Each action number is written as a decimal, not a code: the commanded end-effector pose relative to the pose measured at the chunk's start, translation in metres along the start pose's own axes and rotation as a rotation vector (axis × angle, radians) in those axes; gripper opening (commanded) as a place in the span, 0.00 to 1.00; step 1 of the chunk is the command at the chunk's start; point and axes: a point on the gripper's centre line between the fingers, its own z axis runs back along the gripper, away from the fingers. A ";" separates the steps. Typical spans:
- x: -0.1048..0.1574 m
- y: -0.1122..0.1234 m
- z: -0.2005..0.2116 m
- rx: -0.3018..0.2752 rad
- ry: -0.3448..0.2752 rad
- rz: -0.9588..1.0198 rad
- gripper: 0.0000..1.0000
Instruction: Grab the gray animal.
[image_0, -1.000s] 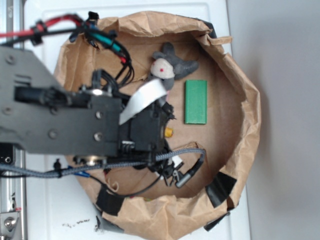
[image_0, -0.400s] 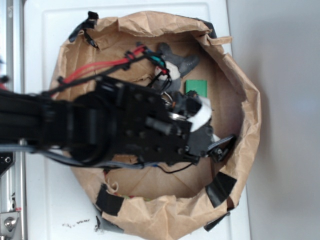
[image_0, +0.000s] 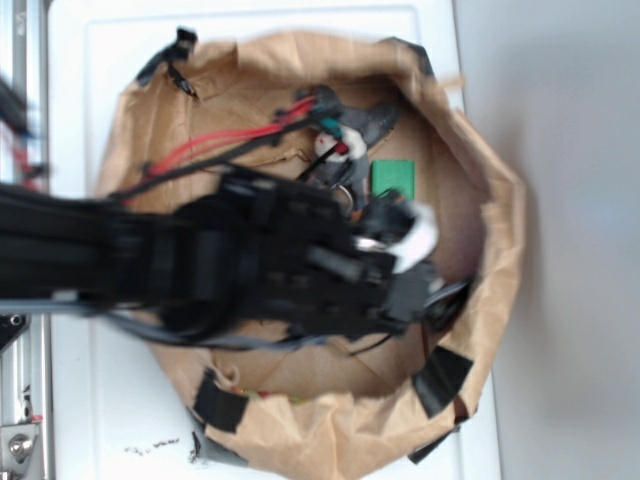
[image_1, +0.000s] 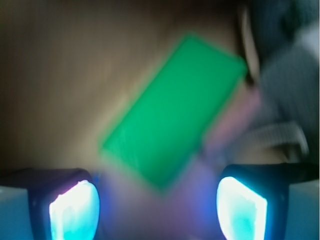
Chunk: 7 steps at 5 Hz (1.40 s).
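Gripper (image_1: 157, 202): spread wide, empty, centred on green block (image_1: 175, 107). Gray animal (image_1: 287, 70): upper right of frame. I should shift toward it before closing.

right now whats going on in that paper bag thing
A robot arm is reaching into a brown paper bag. Its gripper hangs with jaws open and empty, over the green block. The gray animal lies just beyond the block at the bag's far side, not yet grabbed. Both views are blurred.
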 end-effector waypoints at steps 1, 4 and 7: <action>0.026 0.034 0.055 0.040 0.038 -0.053 1.00; 0.059 0.027 0.004 0.104 -0.193 0.120 1.00; 0.061 0.022 -0.015 0.070 -0.286 0.098 0.00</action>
